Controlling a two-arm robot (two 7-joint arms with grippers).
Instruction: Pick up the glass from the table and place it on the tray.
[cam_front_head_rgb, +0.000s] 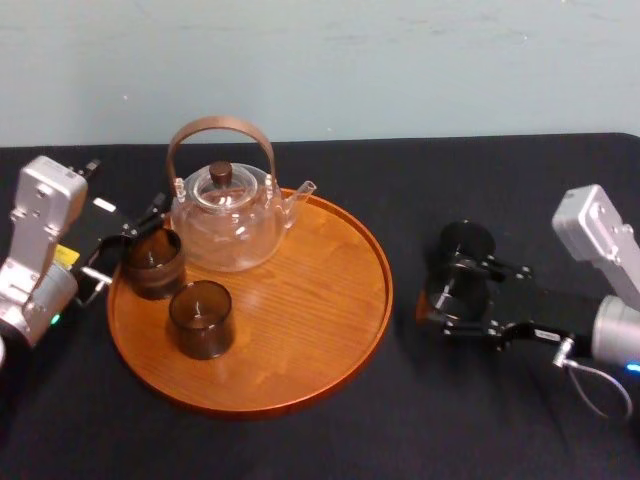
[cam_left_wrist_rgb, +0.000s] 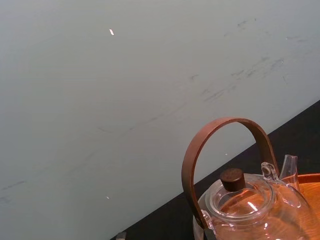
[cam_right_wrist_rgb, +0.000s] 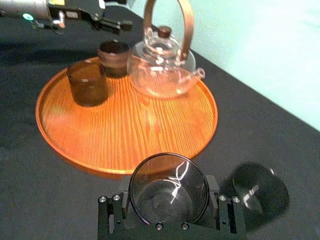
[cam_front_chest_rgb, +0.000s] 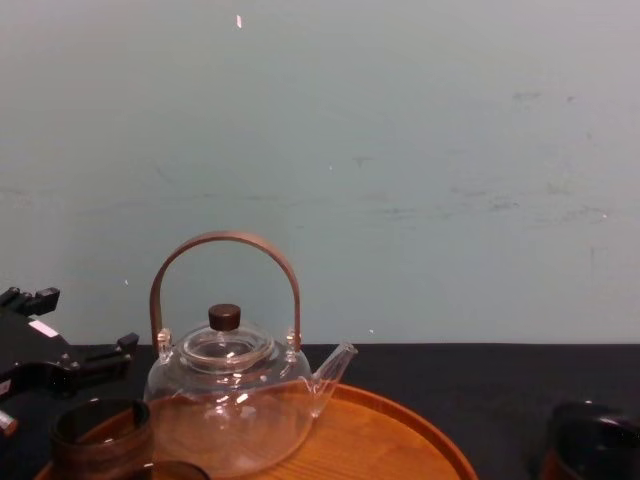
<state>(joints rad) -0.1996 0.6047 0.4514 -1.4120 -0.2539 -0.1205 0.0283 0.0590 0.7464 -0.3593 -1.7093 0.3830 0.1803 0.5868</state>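
Right gripper (cam_front_head_rgb: 455, 297) (cam_right_wrist_rgb: 169, 211): jaws closed onto the glass (cam_front_head_rgb: 448, 292) (cam_right_wrist_rgb: 169, 187), one black finger on each side of its wall. In the right wrist view the glass sits upright between the fingers, mouth open to the camera, smoky brown, nothing in it.

Position of the glass: over the black worktop (cam_front_head_rgb: 450, 420), just off the right rim of the tray (cam_front_head_rgb: 300, 300) (cam_right_wrist_rgb: 135, 125) and outside it. Another dark tumbler stands on the worktop on the far side of the glass, apart from it. Cannot tell from these views whether the base touches the worktop. The right arm comes in from the worktop's right edge.

On the tray, working outward from the gripper:
- clear glass teapot (cam_front_head_rgb: 228, 215) (cam_right_wrist_rgb: 162, 70) (cam_front_chest_rgb: 235, 400) (cam_left_wrist_rgb: 245, 200) with brown arched handle and dark lid knob, upright at the far-left part of the tray, spout toward the right.
- near tumbler (cam_front_head_rgb: 201, 318) (cam_right_wrist_rgb: 87, 82), upright, on the left half toward the tray's near rim.
- far tumbler (cam_front_head_rgb: 153, 262) (cam_right_wrist_rgb: 114, 57), upright, at the tray's left rim, just beside the teapot.

Left gripper (cam_front_head_rgb: 125, 247): at the tray's left rim beside the far tumbler, fingers spread, nothing held. The left arm comes in from the worktop's left edge.
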